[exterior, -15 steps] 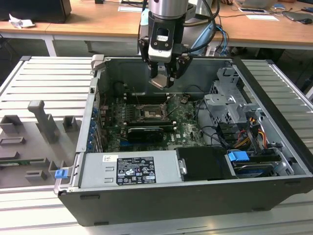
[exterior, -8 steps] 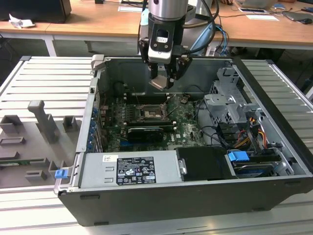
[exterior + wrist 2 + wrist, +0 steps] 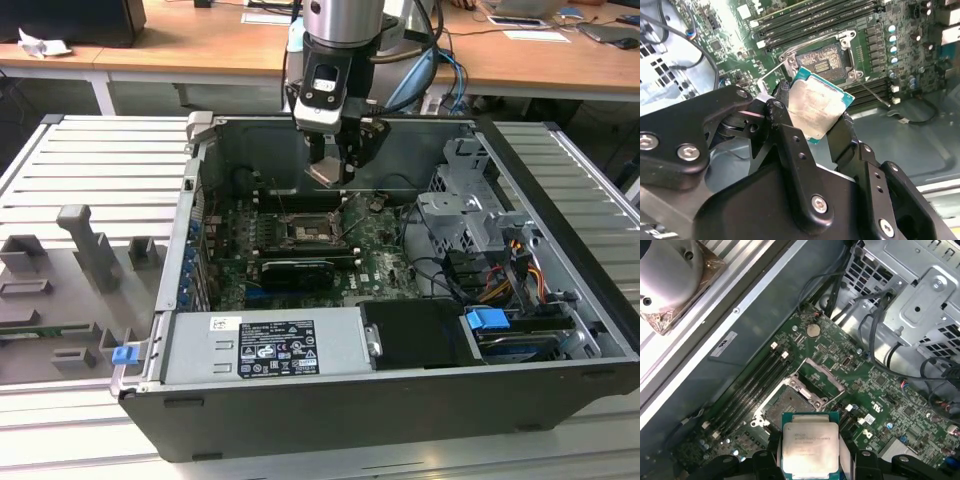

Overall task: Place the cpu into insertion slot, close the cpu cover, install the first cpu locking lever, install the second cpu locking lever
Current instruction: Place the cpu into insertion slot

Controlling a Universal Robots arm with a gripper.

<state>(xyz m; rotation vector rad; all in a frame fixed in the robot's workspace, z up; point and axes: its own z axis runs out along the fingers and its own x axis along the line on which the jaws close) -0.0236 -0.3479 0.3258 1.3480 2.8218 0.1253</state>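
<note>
Second wrist view: your pincer was pinching the cpu by two opposite edges. The chip was tilted and hung clear above the green board, near the insertion slot and apart from it.

Risks, my read:
- The thin edge grip on a slick metal lid could slip.
- A tilted or rotated set-down could bend the socket's fine contacts.

The cpu was a flat square with a matte silvery lid and a green substrate rim. The slot was dark with a grey steel rim.
</note>
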